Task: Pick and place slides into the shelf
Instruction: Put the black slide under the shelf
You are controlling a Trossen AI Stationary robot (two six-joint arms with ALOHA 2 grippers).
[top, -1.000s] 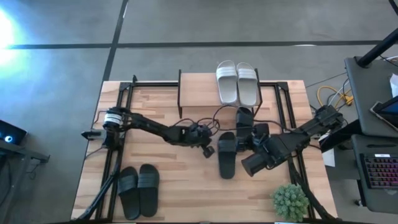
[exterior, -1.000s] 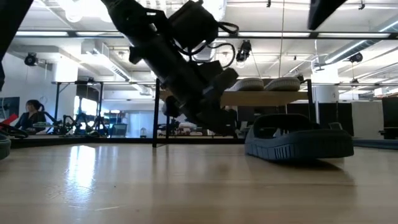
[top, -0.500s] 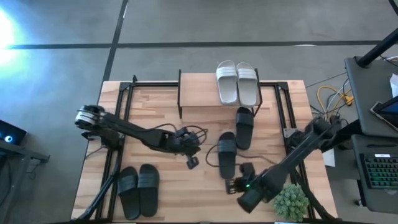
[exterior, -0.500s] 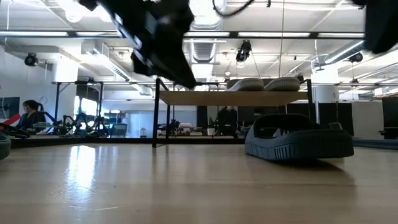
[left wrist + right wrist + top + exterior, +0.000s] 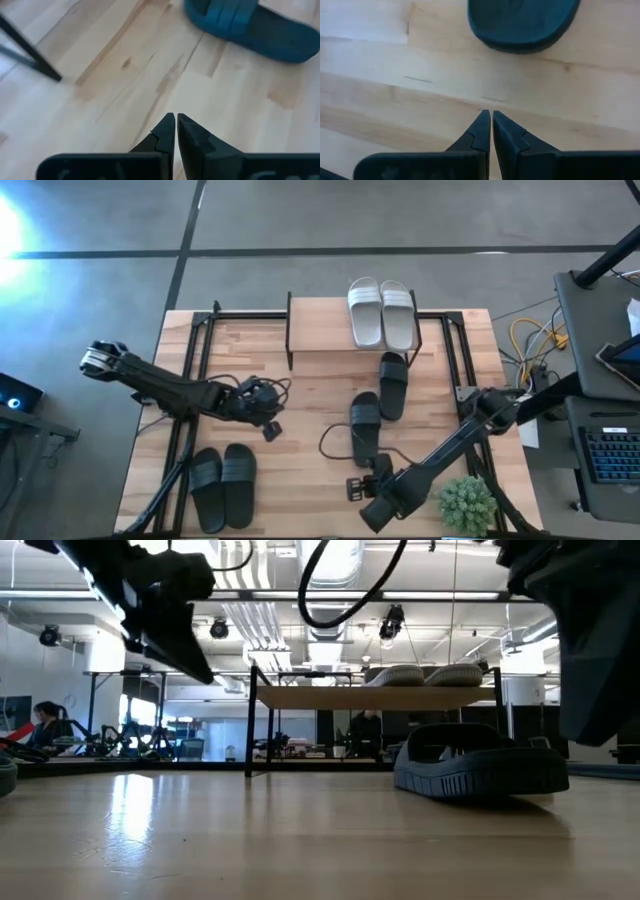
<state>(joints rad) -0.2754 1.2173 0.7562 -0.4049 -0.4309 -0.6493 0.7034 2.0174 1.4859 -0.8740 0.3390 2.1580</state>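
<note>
White slides [image 5: 381,313] sit on the shelf [image 5: 318,326]; four black slides [image 5: 365,427] remain on the bench [image 5: 300,470]. Left gripper [image 5: 268,430] and right gripper [image 5: 354,487] are both closed and empty. Risk: a closed approach would shove a slide instead of grasping it.

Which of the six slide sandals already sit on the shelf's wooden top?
The two white slide sandals, side by side on the light wood plank shelf; all four black slide sandals lie on the table.

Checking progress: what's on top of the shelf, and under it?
Two white slides sit side by side on the shelf top. The plank hides whatever lies beneath from above.
</note>
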